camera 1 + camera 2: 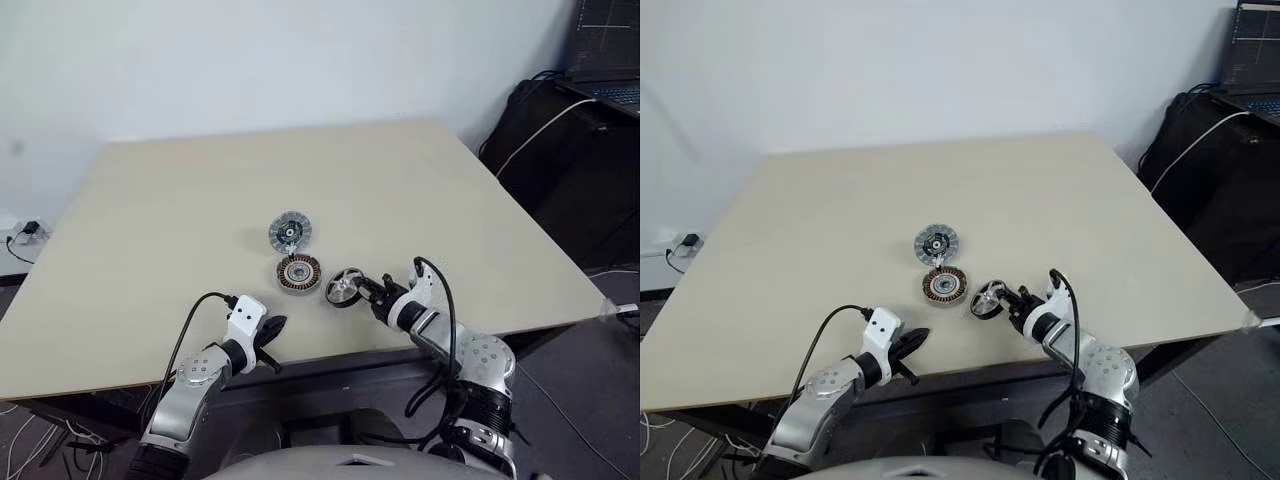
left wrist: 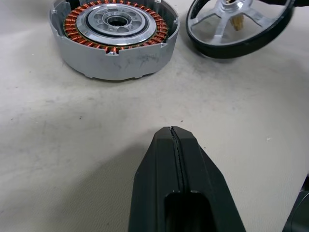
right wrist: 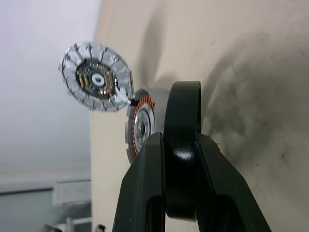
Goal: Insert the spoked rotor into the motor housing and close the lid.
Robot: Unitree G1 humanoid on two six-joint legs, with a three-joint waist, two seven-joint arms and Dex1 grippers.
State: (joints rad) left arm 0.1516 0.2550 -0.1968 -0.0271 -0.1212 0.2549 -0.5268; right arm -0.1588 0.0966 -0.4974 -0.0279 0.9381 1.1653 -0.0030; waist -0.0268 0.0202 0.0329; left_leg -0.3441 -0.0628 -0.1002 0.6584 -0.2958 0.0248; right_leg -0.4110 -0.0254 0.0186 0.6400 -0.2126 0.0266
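Observation:
The spoked rotor [image 1: 343, 287], a dark rim with silvery spokes, is tilted just right of the motor housing [image 1: 298, 273]. My right gripper [image 1: 372, 293] is shut on the rotor's rim [image 3: 182, 116], gripping its right side. The housing, a squat grey cup with copper windings [image 2: 113, 36], sits flat on the table. Behind it the lid [image 1: 289, 232] stands tilted up, ribbed face toward me. My left gripper [image 1: 275, 327] is shut and empty, with its fingertips [image 2: 171, 133] just above the table, near the front edge and short of the housing.
The beige table [image 1: 180, 200] has wide bare room behind and on both sides of the parts. Its front edge runs just under both wrists. Off the table at the back right stand a black bag [image 1: 540, 130] and a laptop [image 1: 610, 60] with a white cable.

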